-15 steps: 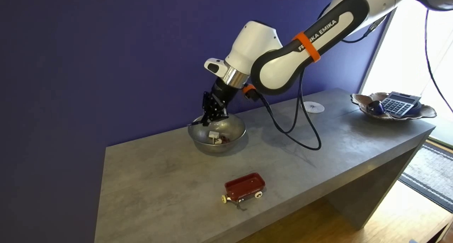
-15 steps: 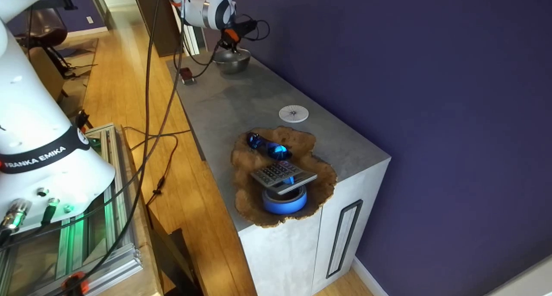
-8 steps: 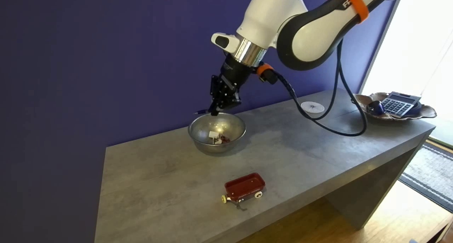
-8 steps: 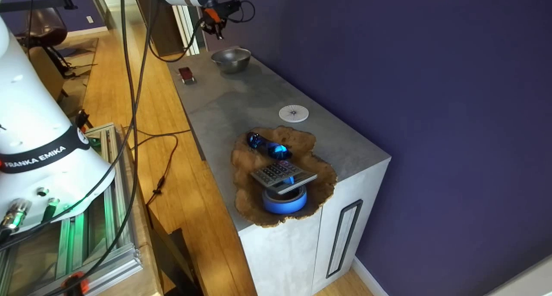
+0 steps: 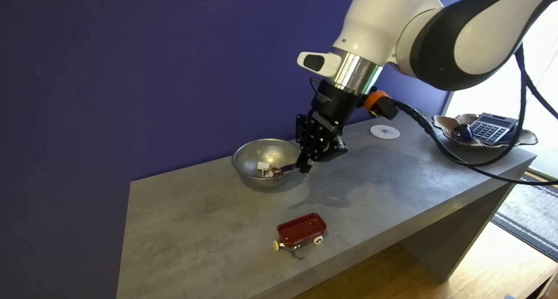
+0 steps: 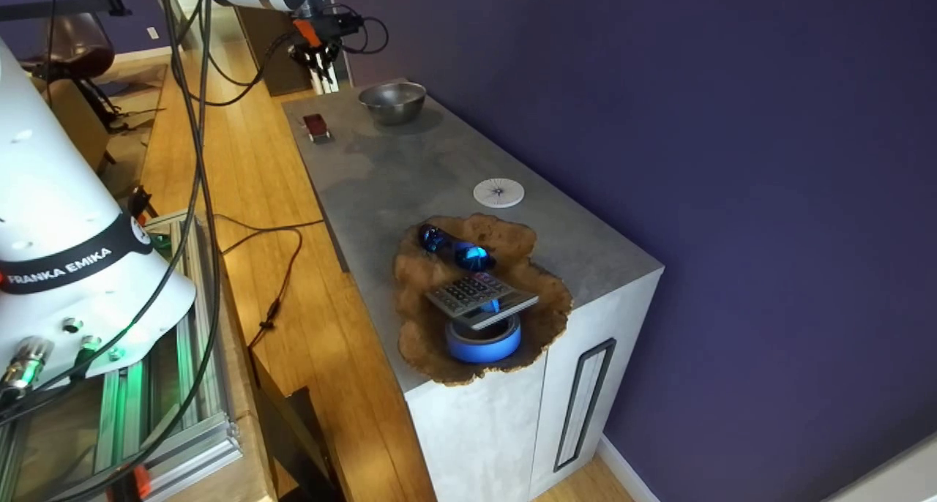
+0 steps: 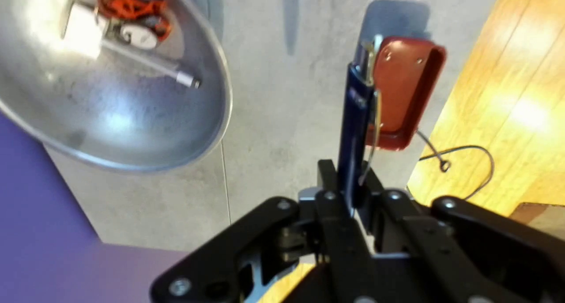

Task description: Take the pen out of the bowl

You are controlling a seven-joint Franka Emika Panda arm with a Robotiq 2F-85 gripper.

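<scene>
above the bench (image 5: 187,229), the jaws pinch the pen (image 7: 354,122): slender, glossy dark blue, silver-ended, metal clip showing, clear of the bowl (image 7: 176,122)!

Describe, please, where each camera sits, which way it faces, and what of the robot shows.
Wrist view: on the wrist, facing down at counter, bowl and wagon; gripper shows, holding the pen.
An exterior view: high on the wagon's side, facing the wall; arm and gripper show.
An exterior view: high by the dish, facing along the counter; base, arm and gripper show.
Both exterior views share bowl, wagon, dish.
</scene>
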